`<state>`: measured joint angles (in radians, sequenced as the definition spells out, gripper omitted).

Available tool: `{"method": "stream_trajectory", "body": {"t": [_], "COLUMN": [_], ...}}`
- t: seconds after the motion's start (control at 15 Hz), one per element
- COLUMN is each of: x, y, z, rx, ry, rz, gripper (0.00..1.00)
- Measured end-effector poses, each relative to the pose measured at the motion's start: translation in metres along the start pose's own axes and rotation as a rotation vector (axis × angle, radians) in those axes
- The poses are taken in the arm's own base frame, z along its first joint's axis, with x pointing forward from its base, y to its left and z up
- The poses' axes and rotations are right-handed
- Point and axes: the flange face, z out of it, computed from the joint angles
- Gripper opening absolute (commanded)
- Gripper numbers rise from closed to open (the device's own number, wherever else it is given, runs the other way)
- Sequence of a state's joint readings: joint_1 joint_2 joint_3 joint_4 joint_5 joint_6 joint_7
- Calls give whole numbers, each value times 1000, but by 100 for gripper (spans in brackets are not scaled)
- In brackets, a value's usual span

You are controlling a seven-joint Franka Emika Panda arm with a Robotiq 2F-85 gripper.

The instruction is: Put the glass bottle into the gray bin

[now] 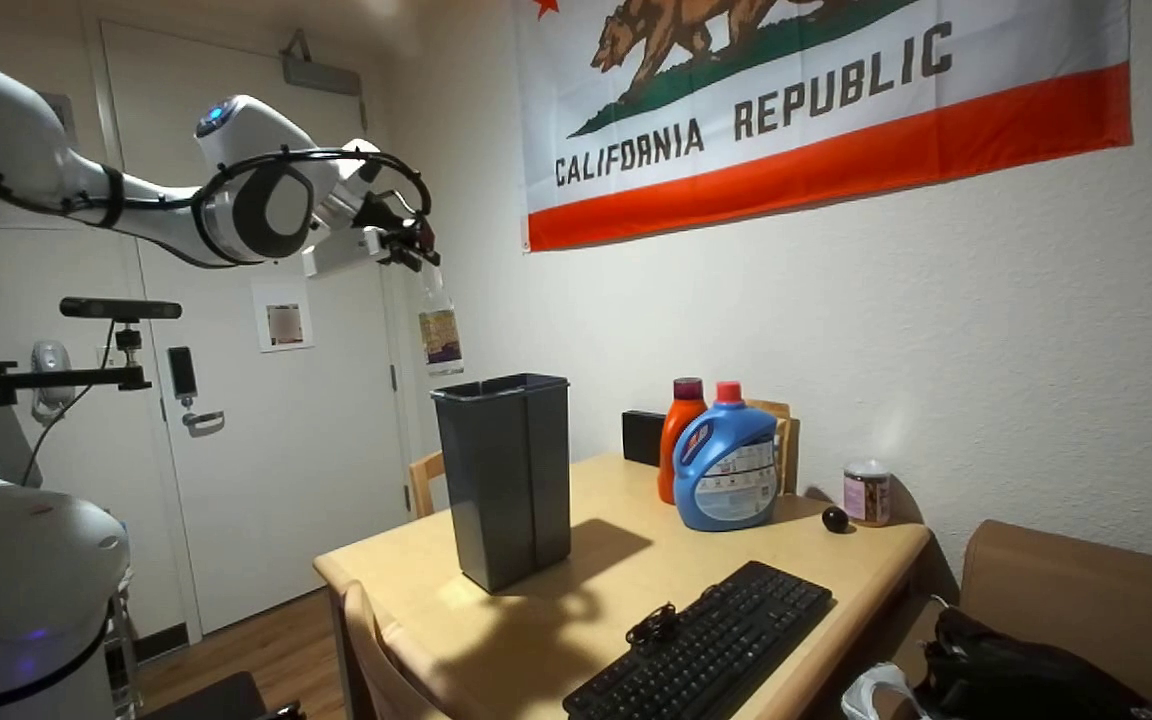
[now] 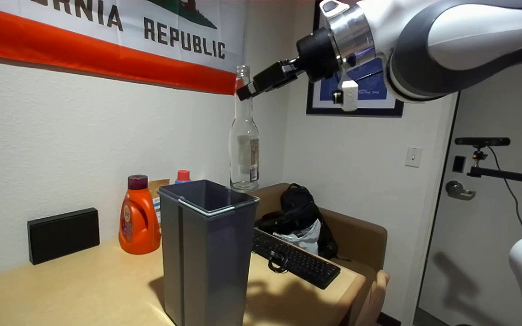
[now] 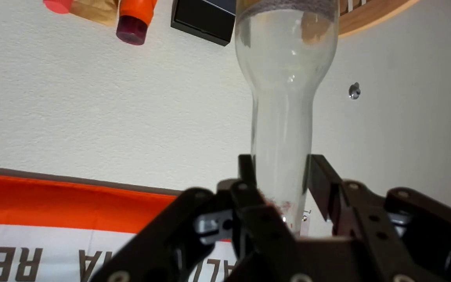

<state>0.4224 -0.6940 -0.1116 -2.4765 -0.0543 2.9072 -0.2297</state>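
The clear glass bottle (image 1: 442, 335) hangs nearly upright in the air, with a paper label on its lower body; it also shows in an exterior view (image 2: 244, 156) and in the wrist view (image 3: 286, 74). My gripper (image 3: 281, 172) is shut on the bottle's neck, one finger on each side; it also shows in both exterior views (image 1: 424, 257) (image 2: 245, 92). The gray bin (image 1: 506, 485) stands upright on the table, open at the top (image 2: 206, 262). The bottle's base is close to rim height, near the bin's edge. I cannot tell whether it is over the opening. The bin is out of the wrist view.
An orange jug (image 2: 139, 222), a blue jug (image 1: 731, 465), a black box (image 2: 64, 235), a jar (image 1: 867, 492) and a dark round object (image 1: 835, 519) stand on the table (image 1: 626, 500). A black keyboard (image 1: 706, 650) lies near its edge. A wall with a flag (image 1: 786, 180) is behind.
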Motion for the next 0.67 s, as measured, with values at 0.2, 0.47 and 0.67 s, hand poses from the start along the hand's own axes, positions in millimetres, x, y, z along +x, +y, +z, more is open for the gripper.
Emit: {"method": "stream_trajectory", "body": {"t": [0.2, 0.47, 0.67], "x": [4, 11, 8], "y": [4, 10, 9], "z": [10, 20, 24], "rx": [23, 32, 34], "ry": [13, 47, 35], "rz": [18, 36, 35], "gripper": [15, 40, 40]}}
